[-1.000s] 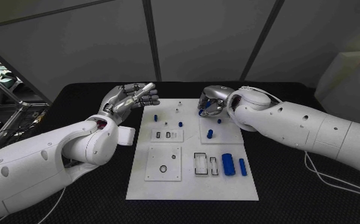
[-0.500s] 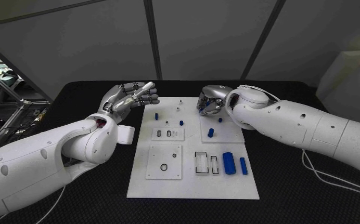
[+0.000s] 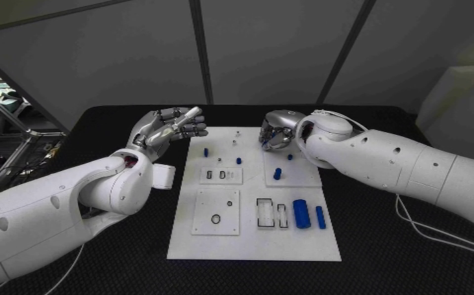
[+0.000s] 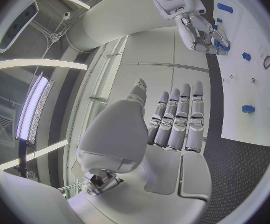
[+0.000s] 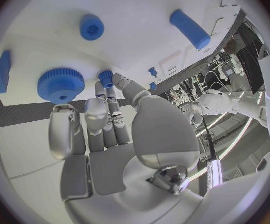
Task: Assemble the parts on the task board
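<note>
The white task board (image 3: pixel 252 240) lies in the middle of the black table. My right hand (image 3: pixel 275 133) hovers over its far right part with the fingers curled down. In the right wrist view its thumb and a fingertip (image 5: pixel 101 90) meet on a small blue gear (image 5: pixel 105 77), right beside a blue gear (image 5: pixel 60 84). My left hand (image 3: pixel 168 128) is raised beside the board's far left corner, fingers straight and side by side (image 4: pixel 179 119), holding nothing. Blue pegs (image 3: pixel 277 173) stand further in, and two blue cylinders (image 3: pixel 301 213) lie at the near right.
A square inset with a black ring (image 3: pixel 216 221) and rectangular slots (image 3: pixel 265 214) occupy the board's near half. A cable (image 3: pixel 427 232) trails over the table (image 3: pixel 395 261) at the right. A metal rack (image 3: pixel 18 146) stands off the table's left side.
My right hand has drawn slightly toward the board's far edge. The left hand has hardly moved.
</note>
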Controlling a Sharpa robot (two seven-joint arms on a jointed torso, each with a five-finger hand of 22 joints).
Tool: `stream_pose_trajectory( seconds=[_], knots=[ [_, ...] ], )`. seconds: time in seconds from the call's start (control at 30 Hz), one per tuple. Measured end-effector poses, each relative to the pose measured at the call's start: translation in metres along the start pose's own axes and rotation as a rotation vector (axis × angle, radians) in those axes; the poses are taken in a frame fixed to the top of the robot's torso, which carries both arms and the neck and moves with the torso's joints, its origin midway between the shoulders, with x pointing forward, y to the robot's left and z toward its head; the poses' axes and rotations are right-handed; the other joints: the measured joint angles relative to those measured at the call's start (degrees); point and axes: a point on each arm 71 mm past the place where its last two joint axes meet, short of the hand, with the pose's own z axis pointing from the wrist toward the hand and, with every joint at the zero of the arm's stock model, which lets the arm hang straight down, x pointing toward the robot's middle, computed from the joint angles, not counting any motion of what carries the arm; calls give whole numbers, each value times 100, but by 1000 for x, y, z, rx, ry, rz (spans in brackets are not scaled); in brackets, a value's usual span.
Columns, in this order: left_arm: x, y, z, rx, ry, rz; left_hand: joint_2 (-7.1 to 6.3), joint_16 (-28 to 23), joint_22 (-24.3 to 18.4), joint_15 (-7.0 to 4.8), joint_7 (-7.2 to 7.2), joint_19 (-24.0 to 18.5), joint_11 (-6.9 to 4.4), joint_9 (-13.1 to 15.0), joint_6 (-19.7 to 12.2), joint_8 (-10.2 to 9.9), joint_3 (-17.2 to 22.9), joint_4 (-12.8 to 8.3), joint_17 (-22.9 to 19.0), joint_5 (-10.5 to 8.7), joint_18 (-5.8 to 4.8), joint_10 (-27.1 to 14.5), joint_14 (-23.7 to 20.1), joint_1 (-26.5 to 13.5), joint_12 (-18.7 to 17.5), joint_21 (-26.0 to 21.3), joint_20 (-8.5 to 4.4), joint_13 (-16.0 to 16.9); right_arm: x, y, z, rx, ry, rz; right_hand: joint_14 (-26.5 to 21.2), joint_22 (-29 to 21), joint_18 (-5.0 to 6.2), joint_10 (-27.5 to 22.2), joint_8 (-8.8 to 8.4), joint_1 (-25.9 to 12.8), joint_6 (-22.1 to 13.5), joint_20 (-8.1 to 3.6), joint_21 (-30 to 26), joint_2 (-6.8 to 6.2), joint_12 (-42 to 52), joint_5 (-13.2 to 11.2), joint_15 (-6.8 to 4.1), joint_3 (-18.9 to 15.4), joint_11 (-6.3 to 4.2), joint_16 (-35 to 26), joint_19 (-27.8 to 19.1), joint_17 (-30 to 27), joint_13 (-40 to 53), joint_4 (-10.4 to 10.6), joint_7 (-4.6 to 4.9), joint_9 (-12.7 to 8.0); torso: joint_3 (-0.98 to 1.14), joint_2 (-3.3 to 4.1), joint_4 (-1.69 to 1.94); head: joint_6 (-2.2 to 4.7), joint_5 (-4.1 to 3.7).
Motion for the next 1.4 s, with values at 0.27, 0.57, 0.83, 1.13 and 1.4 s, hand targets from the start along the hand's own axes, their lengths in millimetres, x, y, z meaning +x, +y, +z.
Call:
stream_pose_trajectory(
  seconds=[0.27,0.57,0.83,1.13,1.4],
  knots=[
    [0,0,0,-3,0,0,23,-22,-7,0,0,0,0,-6,0,0,0,0,0,0,0,0,0,-23,0,0,0,0,0,-1,0,6,-3,-6,0,-6,1,-74,0,0,0,0,0,0,0,0,0,68,30,9,0,-30,-27,-18,0,0,-2,1,3,-9,7],
    [0,0,0,-5,1,0,23,-22,-7,0,0,0,0,-6,0,0,0,0,0,0,0,0,0,-23,-25,0,0,0,-2,3,-3,-5,-55,-10,0,0,-90,95,0,181,20,-33,165,-2,28,-84,-42,350,90,150,193,120,57,-16,-20,0,-6,1,19,-7,-7],
    [-1,0,0,-6,-1,1,23,-22,-12,0,0,0,0,-9,0,0,-16,-16,0,0,0,0,0,-23,-25,0,0,0,-10,11,-3,-33,-156,1,0,-1,-90,116,0,219,20,-53,188,-24,28,-99,-42,411,110,182,213,140,84,-28,-20,-1,-13,1,33,33,9],
    [-1,0,0,-6,0,1,23,-21,-12,0,0,0,0,-10,0,0,-16,-16,0,0,0,0,0,-23,-25,0,0,-5,-12,24,7,-65,-226,15,-20,-1,-89,115,0,225,20,-53,187,-18,24,-112,-62,452,110,182,213,140,95,-26,-20,-1,-15,3,45,69,42],
    [0,0,1,-6,3,-1,40,-45,-15,0,0,0,1,-10,0,0,-16,-16,0,0,0,-1,0,-6,-25,0,0,-5,-10,36,23,-83,-249,23,-20,-2,-89,115,0,225,20,-53,187,-18,23,-122,-62,481,110,181,213,149,93,-21,-20,-1,-17,11,57,98,75]
  ],
)
